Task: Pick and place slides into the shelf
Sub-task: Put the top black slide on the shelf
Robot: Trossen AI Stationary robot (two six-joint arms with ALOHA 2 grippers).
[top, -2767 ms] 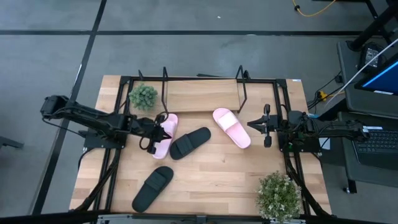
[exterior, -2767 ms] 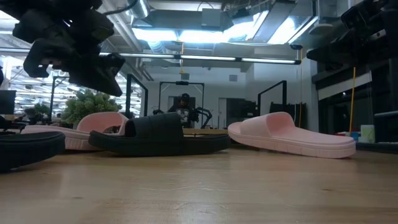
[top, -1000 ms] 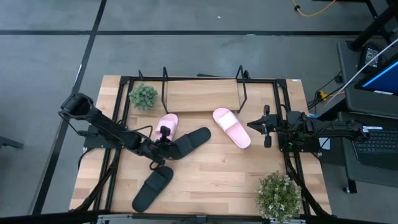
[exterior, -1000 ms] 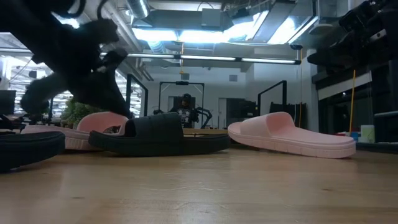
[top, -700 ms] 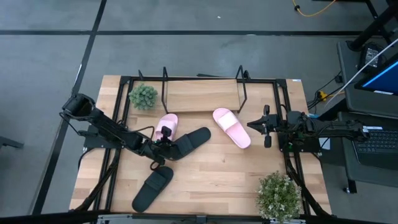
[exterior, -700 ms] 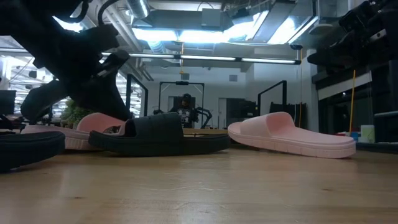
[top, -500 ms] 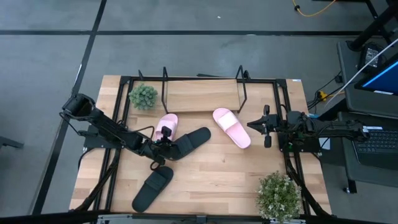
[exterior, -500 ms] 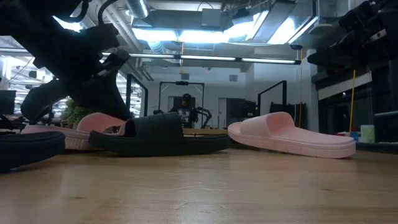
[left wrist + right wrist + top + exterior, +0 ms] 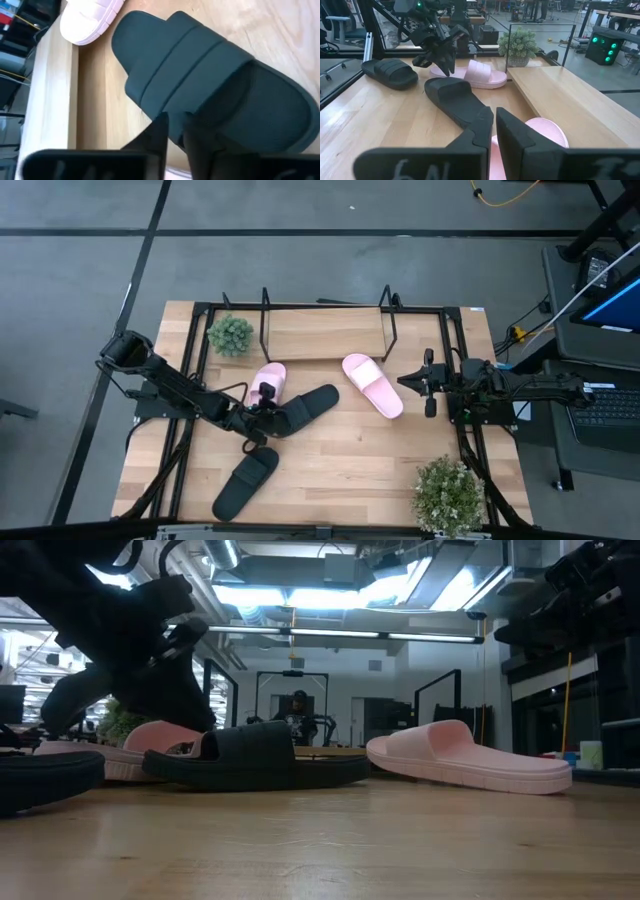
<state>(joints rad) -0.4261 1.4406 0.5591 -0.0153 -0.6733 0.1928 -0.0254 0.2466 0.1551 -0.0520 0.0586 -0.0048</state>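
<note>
Left gripper (image 9: 262, 408) is hovering low over the strap of the middle black slide (image 9: 305, 409), fingers nearly together, likely lining up a grasp. That slide is lying on the table, near the shelf (image 9: 325, 332). Right gripper (image 9: 428, 382) is waiting beside a pink slide (image 9: 372, 385), fingers close together.

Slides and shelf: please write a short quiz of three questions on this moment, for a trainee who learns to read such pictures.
1. True or false: a slide already stands in the shelf.
2. The left gripper is nearest to: A) the middle black slide; B) the near plant; C) the monitor.
3. Fill in: the right gripper waits near a ___ slide.
Key: 1 false; 2 A; 3 pink.
</note>
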